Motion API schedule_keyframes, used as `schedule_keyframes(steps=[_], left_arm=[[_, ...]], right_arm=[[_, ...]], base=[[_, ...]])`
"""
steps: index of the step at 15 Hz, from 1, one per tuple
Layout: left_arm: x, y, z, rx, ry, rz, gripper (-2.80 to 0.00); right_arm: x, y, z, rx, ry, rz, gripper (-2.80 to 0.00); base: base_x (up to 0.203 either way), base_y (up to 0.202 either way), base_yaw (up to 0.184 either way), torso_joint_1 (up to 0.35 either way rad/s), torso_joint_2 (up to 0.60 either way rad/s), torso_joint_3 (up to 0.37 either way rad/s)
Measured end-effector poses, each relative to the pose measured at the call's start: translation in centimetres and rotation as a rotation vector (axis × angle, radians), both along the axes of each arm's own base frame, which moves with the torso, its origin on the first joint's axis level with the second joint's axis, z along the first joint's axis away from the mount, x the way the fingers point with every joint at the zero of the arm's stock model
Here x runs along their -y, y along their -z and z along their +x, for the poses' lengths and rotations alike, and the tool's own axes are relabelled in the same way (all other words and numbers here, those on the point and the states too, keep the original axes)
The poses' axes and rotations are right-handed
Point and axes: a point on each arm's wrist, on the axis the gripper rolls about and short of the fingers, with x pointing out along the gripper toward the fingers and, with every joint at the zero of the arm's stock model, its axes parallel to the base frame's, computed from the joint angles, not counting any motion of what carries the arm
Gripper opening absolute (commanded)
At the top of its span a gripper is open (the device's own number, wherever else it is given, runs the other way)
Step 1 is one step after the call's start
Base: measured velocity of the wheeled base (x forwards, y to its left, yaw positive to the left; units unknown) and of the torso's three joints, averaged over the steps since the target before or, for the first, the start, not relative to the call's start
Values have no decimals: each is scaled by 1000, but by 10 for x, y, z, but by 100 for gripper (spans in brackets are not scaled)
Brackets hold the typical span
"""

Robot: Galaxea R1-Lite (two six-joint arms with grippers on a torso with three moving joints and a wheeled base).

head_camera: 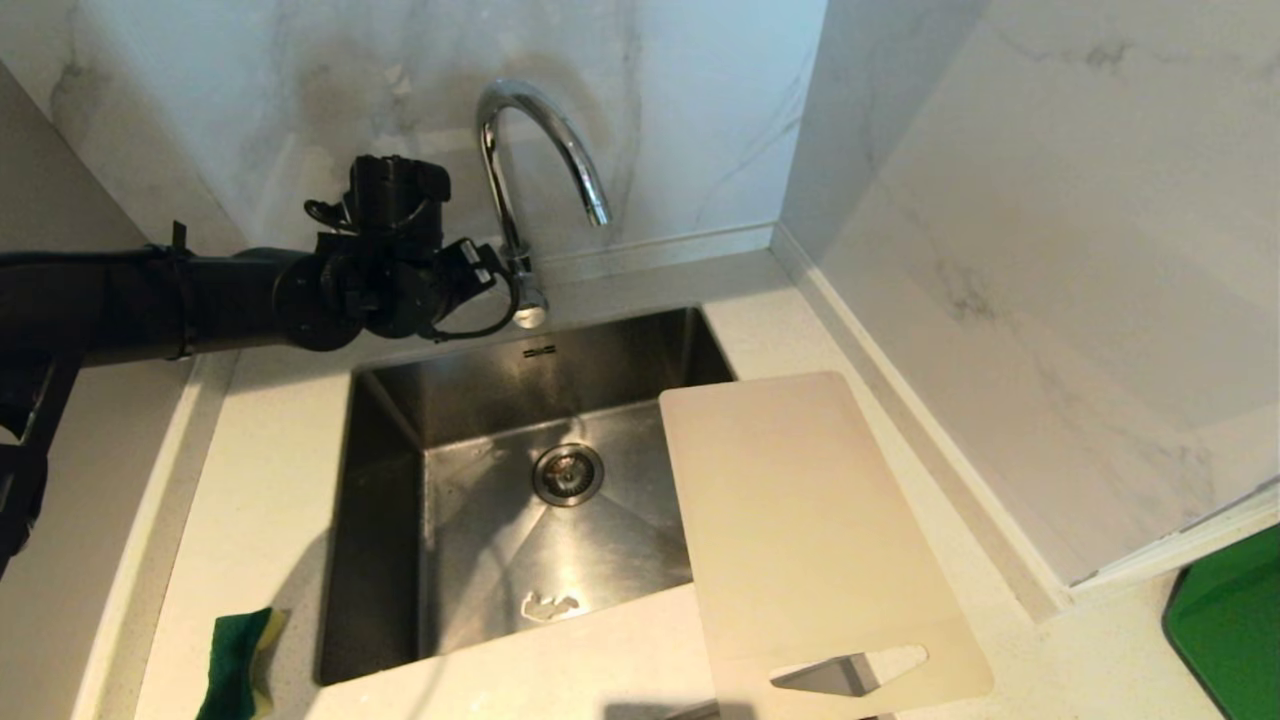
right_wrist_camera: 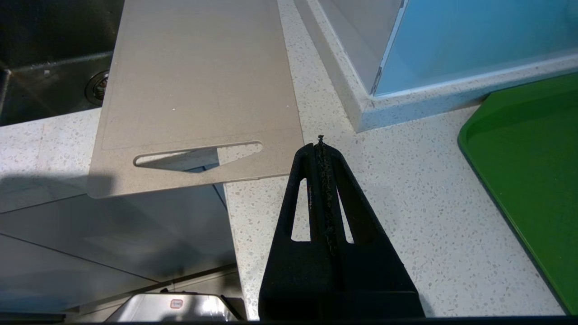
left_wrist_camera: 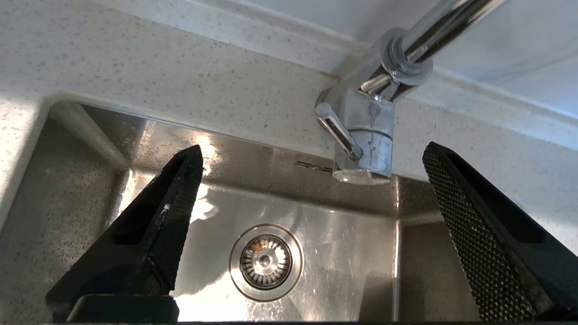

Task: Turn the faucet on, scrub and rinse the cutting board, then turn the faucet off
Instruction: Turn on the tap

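Observation:
The chrome faucet (head_camera: 545, 140) arches over the back rim of the sink, and its thin lever (left_wrist_camera: 336, 128) sticks out from the base (left_wrist_camera: 372, 149). My left gripper (head_camera: 478, 268) hovers just left of that base, open wide. In the left wrist view the left gripper (left_wrist_camera: 312, 148) has the lever and base ahead between its black fingers (left_wrist_camera: 158, 225), not touching them. No water stream shows. The beige cutting board (head_camera: 800, 530) lies flat across the sink's right edge and the counter, handle cut-out nearest me. My right gripper (right_wrist_camera: 319, 142) is shut and empty above the counter, beside the cutting board's (right_wrist_camera: 198, 81) handle end.
The steel sink (head_camera: 390, 480) has a round drain (head_camera: 568, 474) in its floor. A green-and-yellow sponge (head_camera: 240, 665) lies on the counter at the front left. A green tray (head_camera: 1230, 630) sits at the far right. Marble walls close off the back and right.

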Motion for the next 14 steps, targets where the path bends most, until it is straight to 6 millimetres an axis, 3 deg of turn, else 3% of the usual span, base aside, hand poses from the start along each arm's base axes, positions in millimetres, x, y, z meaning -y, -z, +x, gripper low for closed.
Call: schedule_keyframes(steps=[7, 14], left_arm=[[-2, 5, 7, 12, -15, 1, 0], [11, 12, 15, 92, -95, 77, 0]], right_arm=[[0, 0, 0, 0, 0, 0, -280], [0, 0, 0, 0, 0, 0, -280]], base=[[0, 0, 0, 0, 0, 0], [0, 0, 0, 0, 0, 0]])
